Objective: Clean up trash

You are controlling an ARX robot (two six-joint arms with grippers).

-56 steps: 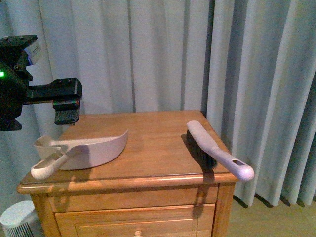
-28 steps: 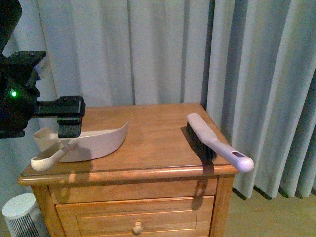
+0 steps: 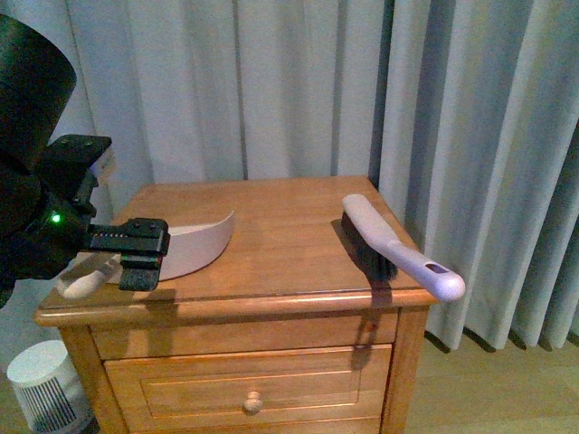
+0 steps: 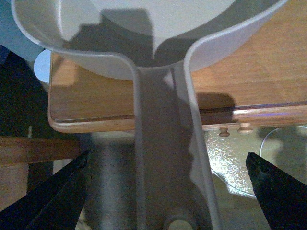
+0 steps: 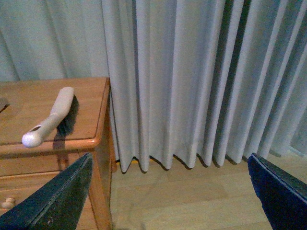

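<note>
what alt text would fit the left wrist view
The open left gripper straddles the handle of a beige plastic scoop-shaped dustpan, its black fingers clear of it on either side. The handle overhangs the edge of a wooden cabinet top.

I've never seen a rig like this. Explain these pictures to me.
This is a robot with two arms, each ending in a claw. The front picture comes from a camera on its body, the other two from cameras on its wrists. On the wooden nightstand lie a beige dustpan and a hand brush. The left claw is open, its fingers either side of the dustpan's handle, gripping nothing. The right claw is open and empty, facing the curtain. No trash shows.
</note>
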